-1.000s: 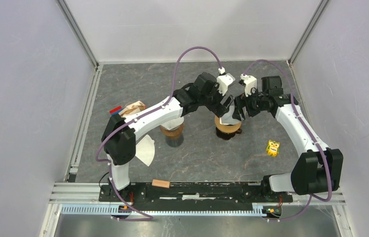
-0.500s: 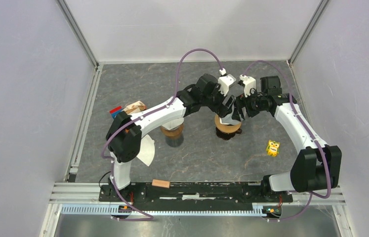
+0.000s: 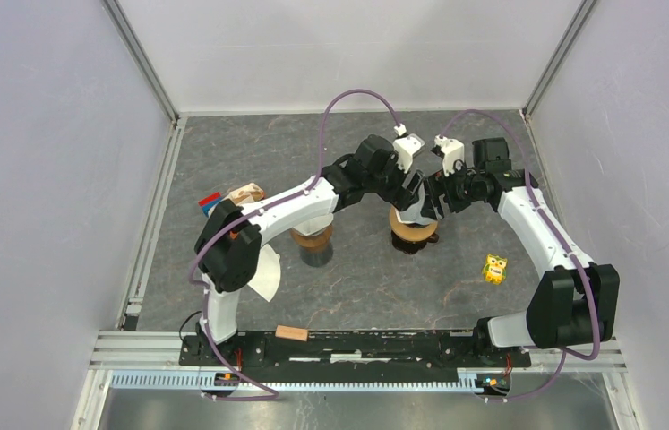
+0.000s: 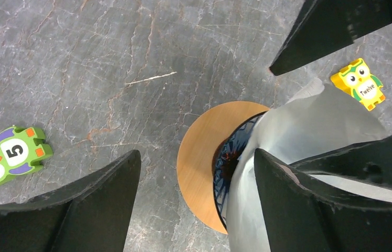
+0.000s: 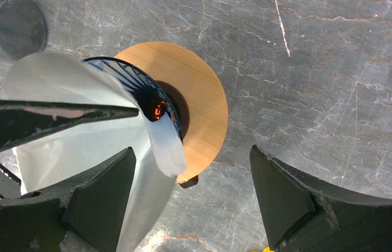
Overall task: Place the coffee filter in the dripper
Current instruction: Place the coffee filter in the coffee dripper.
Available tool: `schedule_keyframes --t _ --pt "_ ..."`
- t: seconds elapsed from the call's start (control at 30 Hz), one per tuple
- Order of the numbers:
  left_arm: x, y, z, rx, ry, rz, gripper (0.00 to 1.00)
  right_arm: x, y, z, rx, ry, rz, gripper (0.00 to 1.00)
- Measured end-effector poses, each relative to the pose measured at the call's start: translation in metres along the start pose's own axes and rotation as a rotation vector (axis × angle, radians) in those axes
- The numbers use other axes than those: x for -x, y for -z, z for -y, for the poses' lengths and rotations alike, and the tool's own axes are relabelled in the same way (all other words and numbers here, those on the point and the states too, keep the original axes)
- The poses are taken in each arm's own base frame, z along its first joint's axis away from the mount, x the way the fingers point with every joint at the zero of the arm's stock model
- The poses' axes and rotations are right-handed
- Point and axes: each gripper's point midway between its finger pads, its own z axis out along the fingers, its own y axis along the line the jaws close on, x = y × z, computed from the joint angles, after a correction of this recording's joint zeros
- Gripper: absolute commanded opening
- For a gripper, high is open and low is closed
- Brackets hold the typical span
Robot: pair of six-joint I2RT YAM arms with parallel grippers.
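The dripper [image 3: 413,235] is a dark ribbed cone in a round wooden ring [image 4: 201,152], standing mid-table; it also shows in the right wrist view [image 5: 193,100]. The white paper coffee filter [image 4: 309,131] stands partly in the cone, leaning out over its rim [image 5: 73,89]. My left gripper [image 3: 409,193] is open above it, one finger [image 4: 293,210] against the paper. My right gripper [image 3: 435,197] is open on the other side, its left finger [image 5: 96,202] touching the filter's outside. Neither gripper pinches the paper.
A second wooden-ringed dripper [image 3: 313,240] stands to the left, with another white filter [image 3: 263,273] flat on the table beside it. A yellow owl block [image 3: 493,268] lies right, a green owl block [image 4: 10,156] near the dripper, small blocks [image 3: 232,196] far left.
Both wrists have shifted only slightly over the dripper. The filter stays between the fingers in the cone.
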Motion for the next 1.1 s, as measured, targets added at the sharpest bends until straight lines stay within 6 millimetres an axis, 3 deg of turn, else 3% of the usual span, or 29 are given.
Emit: schedule_keyframes --t 0.3,1.1 --pt "-0.016 -0.008 -0.012 0.046 0.011 -0.032 0.84 -0.009 -0.002 0.002 -0.006 -0.002 -0.02 0.87" --pt "-0.022 -0.012 -0.012 0.042 0.007 -0.042 0.85 -0.015 -0.005 0.003 -0.002 0.001 -0.03 0.88"
